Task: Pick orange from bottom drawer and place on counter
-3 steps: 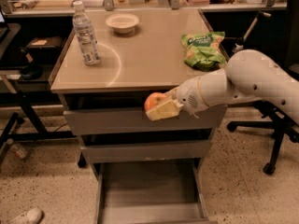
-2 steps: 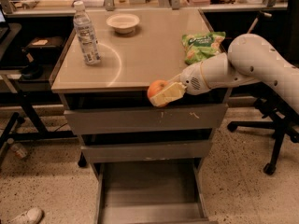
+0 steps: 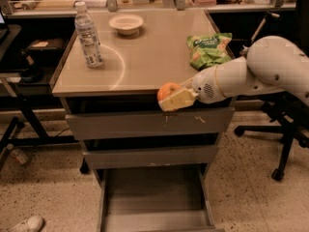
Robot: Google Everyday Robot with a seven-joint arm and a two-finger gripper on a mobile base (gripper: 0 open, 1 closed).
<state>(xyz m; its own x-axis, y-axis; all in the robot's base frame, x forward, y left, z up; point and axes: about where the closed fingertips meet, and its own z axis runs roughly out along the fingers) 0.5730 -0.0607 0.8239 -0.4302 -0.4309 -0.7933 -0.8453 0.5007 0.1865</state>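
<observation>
My gripper is shut on the orange and holds it at the front edge of the counter, right of its middle and just above the top drawer's front. The cream fingers hide the orange's lower right side. The white arm reaches in from the right. The bottom drawer stands pulled open below, and its grey floor is bare.
On the counter stand a water bottle at the left, a white bowl at the back and a green chip bag at the right. Two shallower drawers are nearly closed. An office chair base stands on the right.
The gripper has lifted the orange from in front of the top drawer up to the counter's front edge and moved it a little right. The arm has risen with it.
</observation>
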